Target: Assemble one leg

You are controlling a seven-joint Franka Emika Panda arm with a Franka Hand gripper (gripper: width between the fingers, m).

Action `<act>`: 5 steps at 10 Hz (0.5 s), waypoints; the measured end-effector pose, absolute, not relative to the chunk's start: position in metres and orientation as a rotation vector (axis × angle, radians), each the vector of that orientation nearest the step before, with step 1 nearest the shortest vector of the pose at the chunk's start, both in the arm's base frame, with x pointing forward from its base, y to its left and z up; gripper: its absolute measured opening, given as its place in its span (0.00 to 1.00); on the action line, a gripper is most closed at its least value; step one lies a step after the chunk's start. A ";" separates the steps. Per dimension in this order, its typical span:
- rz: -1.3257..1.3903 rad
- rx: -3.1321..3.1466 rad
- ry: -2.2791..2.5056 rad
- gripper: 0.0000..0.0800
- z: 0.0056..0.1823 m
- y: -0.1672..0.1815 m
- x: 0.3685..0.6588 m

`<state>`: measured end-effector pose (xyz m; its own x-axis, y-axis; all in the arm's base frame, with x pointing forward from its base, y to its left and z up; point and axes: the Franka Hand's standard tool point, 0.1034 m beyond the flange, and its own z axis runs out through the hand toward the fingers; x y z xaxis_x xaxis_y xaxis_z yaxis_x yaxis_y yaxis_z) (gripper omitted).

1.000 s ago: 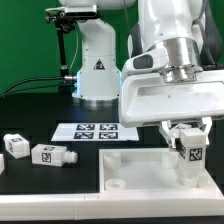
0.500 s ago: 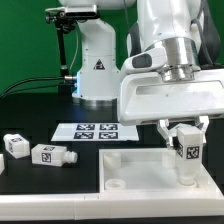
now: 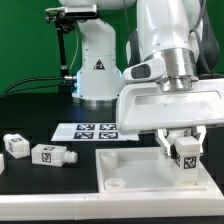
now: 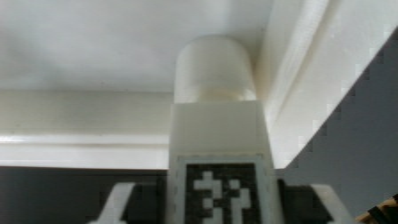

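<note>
One leg [image 3: 185,160], pinched in the gripper [image 3: 185,148], has seemingly sunk slightly toward the panel [image 3: 130,172].

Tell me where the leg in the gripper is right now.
On the exterior view's right, the leg stands upright in the gripper, over the right part of the white panel.

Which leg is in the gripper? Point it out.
The upright leg clamped in the gripper, over the panel; the other three legs lie loose on the table.
</note>
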<state>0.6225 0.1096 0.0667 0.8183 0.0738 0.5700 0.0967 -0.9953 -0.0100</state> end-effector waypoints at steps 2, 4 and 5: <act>-0.931 -2.957 -0.141 0.36 0.067 0.110 0.623; -0.910 -2.964 -0.142 0.45 0.065 0.110 0.622; -0.863 -2.977 -0.142 0.45 0.063 0.109 0.622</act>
<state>0.6221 0.1090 0.0633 0.8413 0.0770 0.5351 0.0986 -0.9951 -0.0117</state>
